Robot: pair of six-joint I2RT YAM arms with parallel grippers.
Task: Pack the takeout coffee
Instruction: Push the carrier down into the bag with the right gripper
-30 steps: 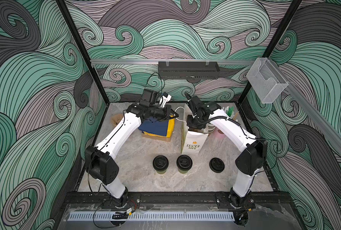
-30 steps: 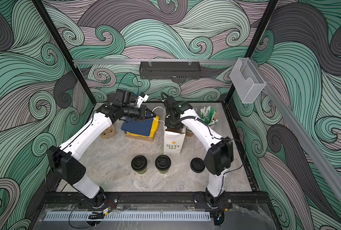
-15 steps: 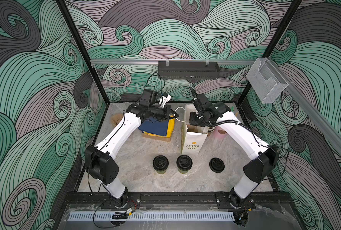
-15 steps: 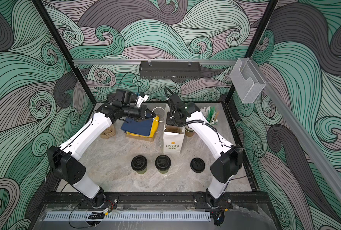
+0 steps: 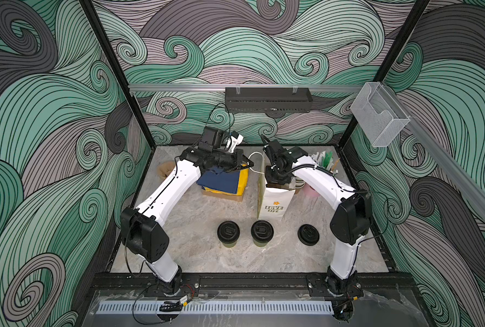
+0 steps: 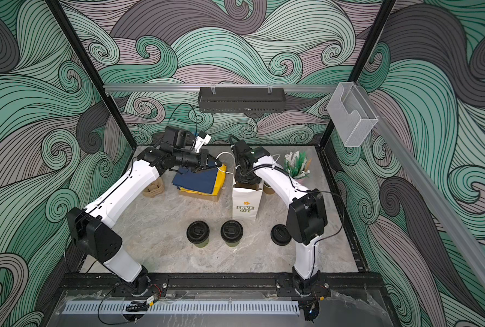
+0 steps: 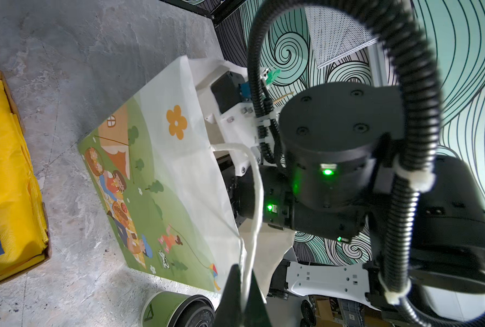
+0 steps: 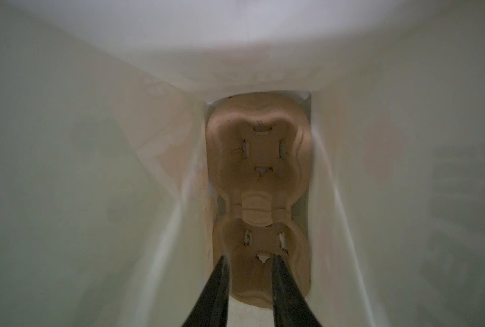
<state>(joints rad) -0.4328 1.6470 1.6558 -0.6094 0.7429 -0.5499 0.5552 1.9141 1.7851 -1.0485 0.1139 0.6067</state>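
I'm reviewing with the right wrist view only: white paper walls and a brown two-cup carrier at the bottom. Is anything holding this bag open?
Observer: The left gripper is shut on the white cord handle of the bag.
Operator: Are the coffees inside yet?
Observer: No, both lidded cups stand on the table in front of the bag.
Operator: Anything else near them?
Observer: One loose black lid lies on the table, right of the cups in both top views.
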